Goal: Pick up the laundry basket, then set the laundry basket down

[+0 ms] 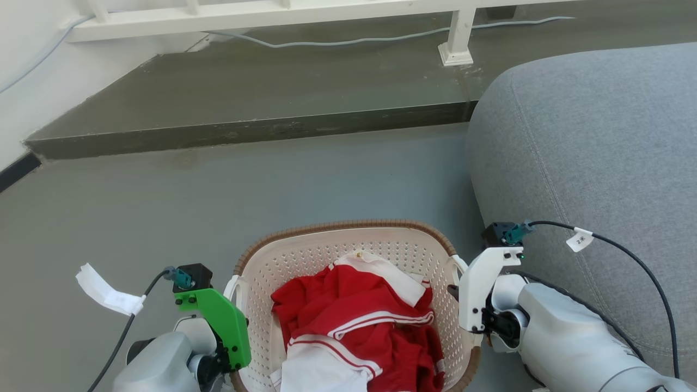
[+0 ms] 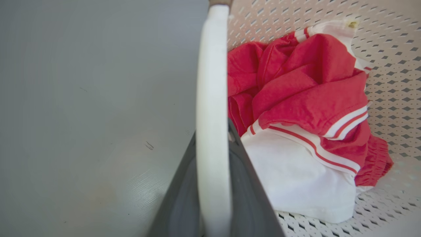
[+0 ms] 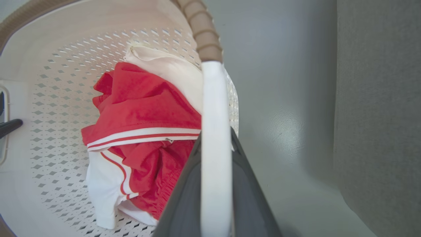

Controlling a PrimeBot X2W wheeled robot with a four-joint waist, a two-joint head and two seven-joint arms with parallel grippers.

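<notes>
The laundry basket (image 1: 348,224), cream perforated plastic with a brown woven-look rim, sits low in the middle of the head view between my two arms. Red-and-white clothes (image 1: 359,310) lie crumpled inside. My left gripper (image 1: 231,305), under its green mount, is shut on the basket's white left handle (image 2: 212,82); its dark fingers (image 2: 246,184) flank the bar. My right gripper (image 1: 454,291) is shut on the white right handle (image 3: 213,105), with the basket wall (image 3: 49,82) beyond. Whether the basket touches the floor I cannot tell.
A grey sofa cushion (image 1: 588,152) stands close on the right, next to my right arm. Beyond the grey floor (image 1: 136,207) a dark raised step (image 1: 245,130) runs across, carrying a white railing post (image 1: 457,43) and a cable (image 1: 354,41).
</notes>
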